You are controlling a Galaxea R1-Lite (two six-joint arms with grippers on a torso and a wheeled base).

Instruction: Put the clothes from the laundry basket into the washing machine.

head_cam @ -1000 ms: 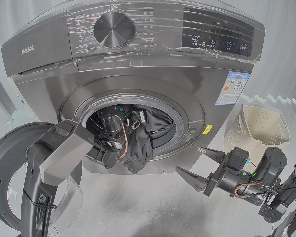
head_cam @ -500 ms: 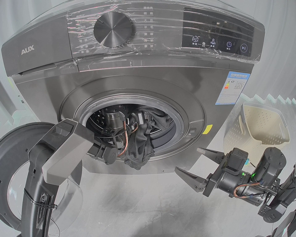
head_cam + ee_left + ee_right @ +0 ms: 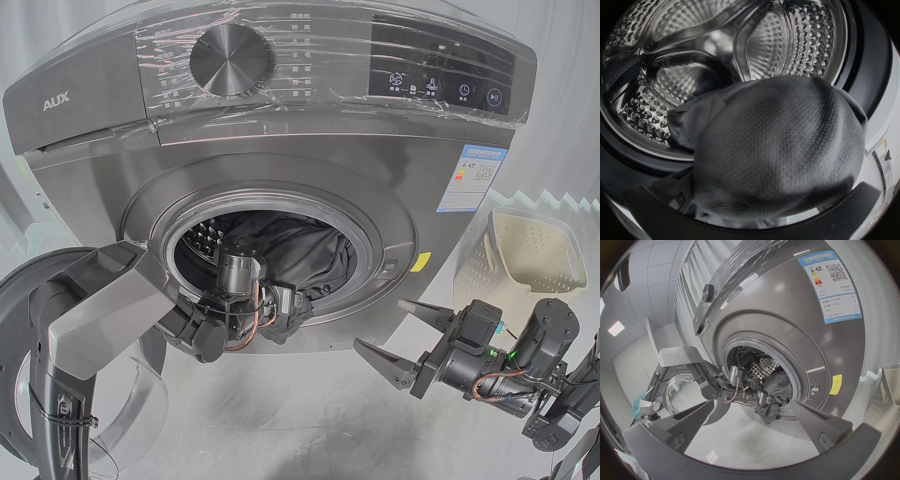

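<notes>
While the left gripper (image 3: 294,311) is sitting at the lower rim of the washer's (image 3: 375,181) mouth, the dark garment (image 3: 300,253) is lying bunched in the front of the drum and covering it, but the gripper is wide open and holding nothing; one fold is hanging over the rim. The right gripper (image 3: 379,325) is hovering before the washer, spread wide and holding nothing, near the basket (image 3: 537,256).

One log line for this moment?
left gripper: at washing machine opening, against garment | garment: mostly inside, edge hanging out | right gripper: open, outside
</notes>
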